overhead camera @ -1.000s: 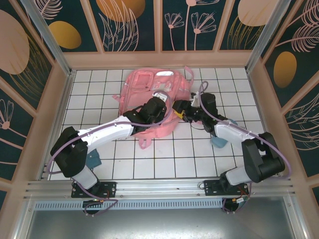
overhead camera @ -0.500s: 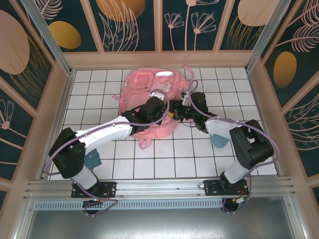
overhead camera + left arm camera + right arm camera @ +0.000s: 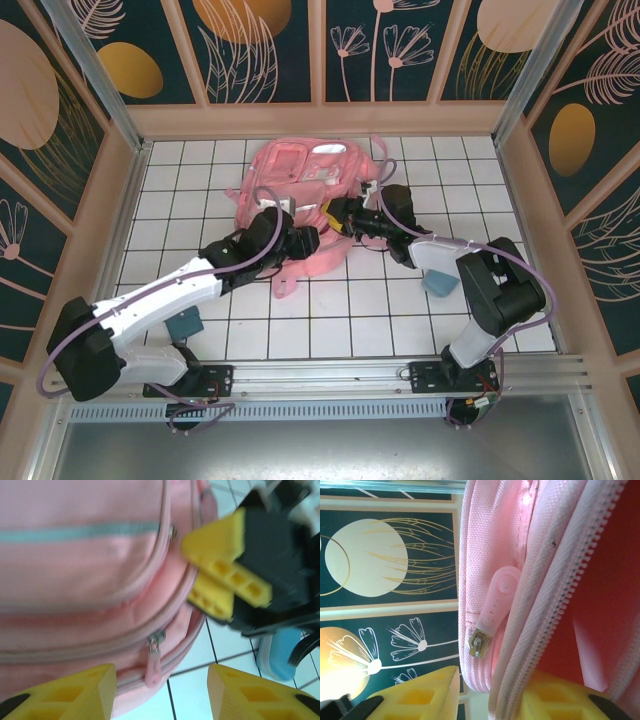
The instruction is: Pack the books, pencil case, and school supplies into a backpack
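Observation:
The pink backpack [image 3: 300, 185] lies flat on the tiled table, in the middle toward the back. My right gripper [image 3: 335, 212] is at its right edge. In the right wrist view the right gripper [image 3: 490, 695] is closing on the backpack's zipper rim [image 3: 530, 630], with one finger inside against the red lining. A zipper pull [image 3: 496, 605] hangs just above. My left gripper [image 3: 303, 240] is open over the bag's near edge. In the left wrist view the left gripper [image 3: 160, 695] holds nothing, and a zipper pull [image 3: 154, 662] lies beyond it. The blue pencil case [image 3: 438, 282] lies by the right arm. The books are out of view.
A small dark teal object [image 3: 183, 325] lies near the left arm's base. Loose pink straps [image 3: 285, 288] trail from the bag's near side. Patterned walls enclose the table on three sides. White tiles stretch between the bag and the arm bases.
The left gripper has opened and drawn back toward the near left, off the backpack. The right gripper has moved left to the bag's edge and is closing on the zipper rim.

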Robot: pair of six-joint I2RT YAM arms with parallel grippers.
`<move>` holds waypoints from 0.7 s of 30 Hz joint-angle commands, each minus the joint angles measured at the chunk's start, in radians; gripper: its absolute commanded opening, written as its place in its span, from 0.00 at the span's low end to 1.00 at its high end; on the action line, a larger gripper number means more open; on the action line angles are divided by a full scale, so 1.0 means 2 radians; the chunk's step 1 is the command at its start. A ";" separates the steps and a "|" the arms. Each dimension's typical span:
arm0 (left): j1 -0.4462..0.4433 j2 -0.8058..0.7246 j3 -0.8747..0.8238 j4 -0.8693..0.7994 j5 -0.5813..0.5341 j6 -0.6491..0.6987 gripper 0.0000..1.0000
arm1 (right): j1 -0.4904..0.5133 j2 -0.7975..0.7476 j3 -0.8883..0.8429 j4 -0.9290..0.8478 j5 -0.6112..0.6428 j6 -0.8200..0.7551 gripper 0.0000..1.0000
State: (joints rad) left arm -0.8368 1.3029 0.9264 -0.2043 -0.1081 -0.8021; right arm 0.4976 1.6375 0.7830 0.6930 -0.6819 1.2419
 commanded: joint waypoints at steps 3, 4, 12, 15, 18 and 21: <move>0.003 0.034 -0.013 0.057 0.056 -0.041 0.47 | 0.010 -0.007 0.021 0.059 -0.018 0.003 0.27; 0.005 0.037 -0.015 0.061 0.056 -0.043 0.46 | 0.010 -0.007 0.021 0.060 -0.017 0.003 0.27; 0.021 0.056 -0.022 0.062 0.030 -0.048 0.31 | 0.013 -0.009 0.024 0.053 -0.016 0.000 0.12; 0.023 0.061 -0.022 0.069 0.041 -0.046 0.26 | 0.013 -0.008 0.026 0.047 -0.015 -0.002 0.08; 0.025 0.058 -0.028 0.086 0.059 -0.043 0.22 | 0.013 -0.008 0.026 0.041 -0.012 -0.004 0.05; 0.030 0.056 -0.039 0.115 0.094 -0.045 0.26 | 0.013 -0.008 0.027 0.040 -0.010 -0.004 0.04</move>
State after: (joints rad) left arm -0.7891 1.4132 0.8684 -0.0555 0.0090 -0.8940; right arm 0.5106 1.6375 0.7830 0.6834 -0.6819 1.2480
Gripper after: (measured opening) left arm 0.254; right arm 0.089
